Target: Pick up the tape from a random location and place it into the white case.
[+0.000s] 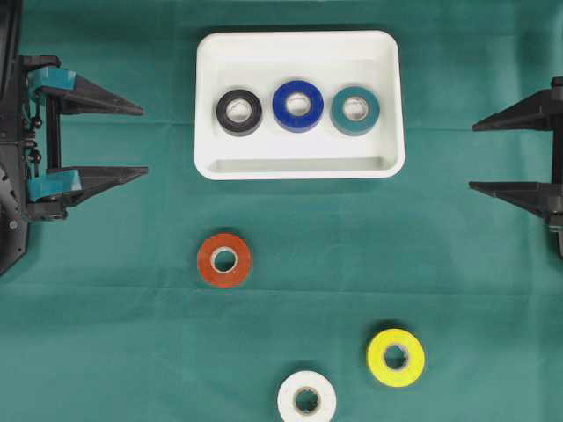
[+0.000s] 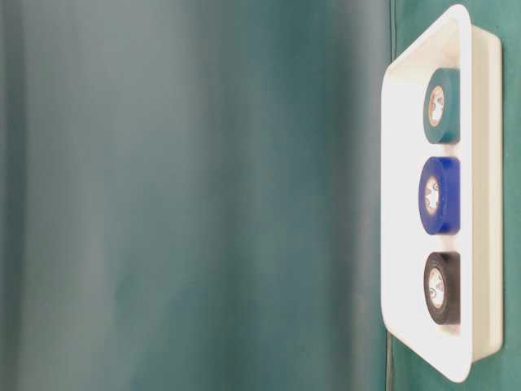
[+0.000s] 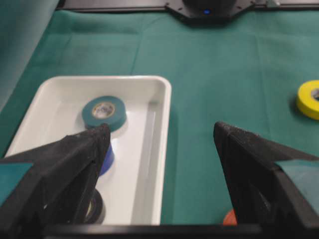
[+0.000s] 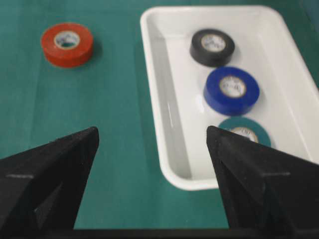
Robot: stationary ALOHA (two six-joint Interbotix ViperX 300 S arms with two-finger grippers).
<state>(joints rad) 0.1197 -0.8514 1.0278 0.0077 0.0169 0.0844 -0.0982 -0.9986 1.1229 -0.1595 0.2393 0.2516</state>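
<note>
- A white roll (image 1: 307,397) of tape is lying flat at the near edge of the green cloth (image 1: 457,237), a smooth ring with a round hole in the middle.
- A yellow roll (image 1: 396,357) is lying just beside it to the right, a little farther in.
- An orange roll (image 1: 223,260) is lying alone left of centre, between the near rolls and the case, well apart from both grippers.
- The cloth is looking matte and soft, with faint fold lines running across it.
- The left gripper (image 1: 141,141) is hovering at the left edge, its two black wedge-shaped fingers (image 1: 106,104) spread wide and grasping nothing; teal pieces are sitting at their bases.
- The right gripper (image 1: 475,156) is hovering at the right edge, its black pointed fingers (image 1: 515,114) also spread wide and empty.
- The case (image 1: 299,167) is sitting between the two grippers at the far side: a shallow, glossy white plastic tray with rounded corners and a raised rim.
- Three rolls are lying flat inside it in a row: black (image 1: 239,112) on the left, blue (image 1: 297,105) in the middle, teal (image 1: 355,110) on the right, close together, none touching any finger.
</note>
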